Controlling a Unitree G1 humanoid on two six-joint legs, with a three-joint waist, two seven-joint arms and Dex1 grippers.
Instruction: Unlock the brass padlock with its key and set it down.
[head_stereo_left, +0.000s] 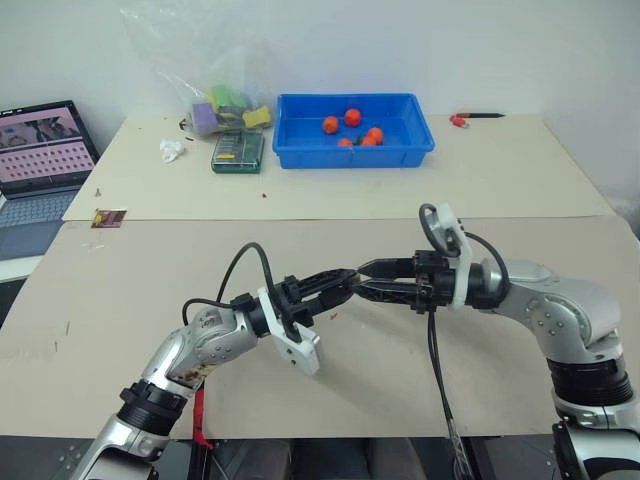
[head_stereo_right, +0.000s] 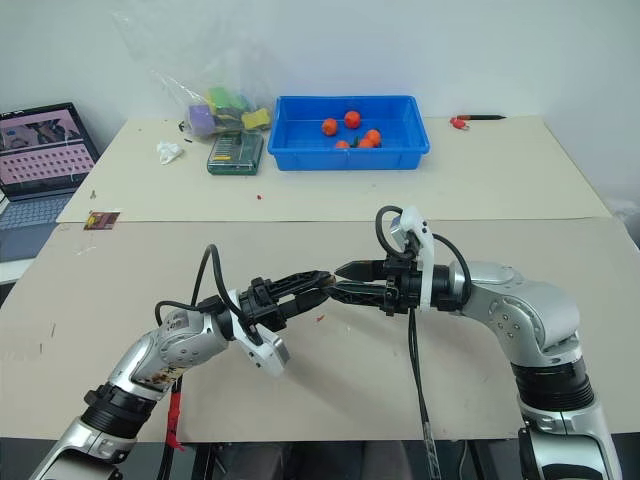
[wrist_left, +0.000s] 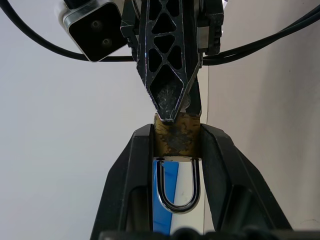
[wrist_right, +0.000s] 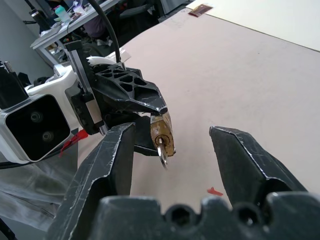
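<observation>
A brown board table (head_stereo_left: 150, 290) stands before a white wall, with a paler sheet (head_stereo_left: 500, 170) over its far half. Above the near middle the two grippers meet tip to tip. The left gripper (wrist_left: 176, 142) is clamped on the brass padlock (wrist_left: 176, 139), holding its body between both fingers.

The left wrist view shows the silvery shackle (wrist_left: 178, 187) still seated in the body and pointing back toward the wrist, with one finger of the right gripper (wrist_right: 172, 145) touching the body's outer end. The right wrist view shows the opposite end: a key (wrist_right: 162, 155) stands in the keyway, and the right jaws are spread wide to either side of it, gripping nothing. In the eye views the padlock is too small and too hidden by fingertips to make out.

At the far middle a blue bin (head_stereo_left: 300, 150) holds several red-orange balls (head_stereo_left: 353, 117). Left of it lie a green case (head_stereo_left: 238, 150) and a clear bag (head_stereo_left: 190, 60) of coloured items whose nature is unclear. A laptop (head_stereo_left: 40, 150) at the far left is cut off by the frame edge. A red scrap (head_stereo_right: 320, 318) lies on the table under the grippers.
</observation>
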